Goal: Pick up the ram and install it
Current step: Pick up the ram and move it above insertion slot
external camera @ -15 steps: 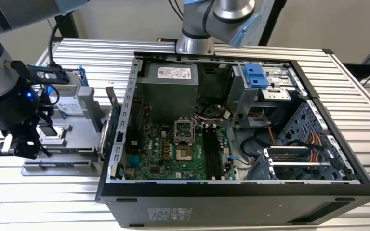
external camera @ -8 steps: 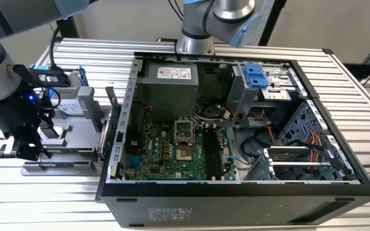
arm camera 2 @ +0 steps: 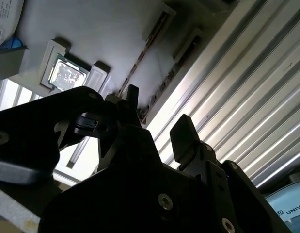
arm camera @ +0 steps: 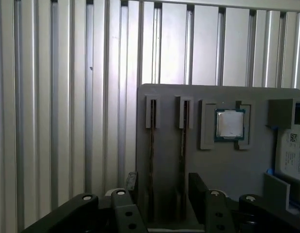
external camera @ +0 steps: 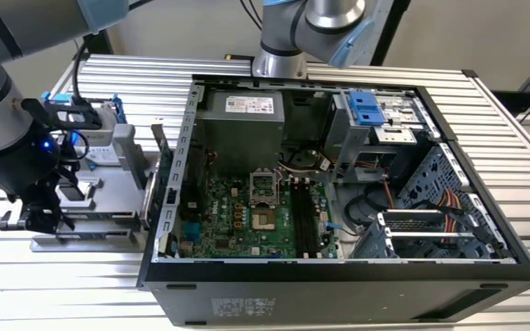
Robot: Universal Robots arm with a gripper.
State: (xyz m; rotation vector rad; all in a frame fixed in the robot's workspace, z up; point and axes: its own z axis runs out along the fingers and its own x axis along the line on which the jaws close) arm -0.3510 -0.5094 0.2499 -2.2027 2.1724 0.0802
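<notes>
Ram on edge in a slot of grey holder plate, long axis along the slot, pointing straight toward gripper. Parallel just beside it, second stick. Gripper spread wide and empty, fingers flanking both slots. Processor chip pocketed nearby; ribbed tabletop beneath.

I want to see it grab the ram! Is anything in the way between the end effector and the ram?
Nothing visible is in the way. In the first wrist view the open end effector hangs over the gray holder, and two ram sticks stand on edge in its slots, uncovered.
</notes>
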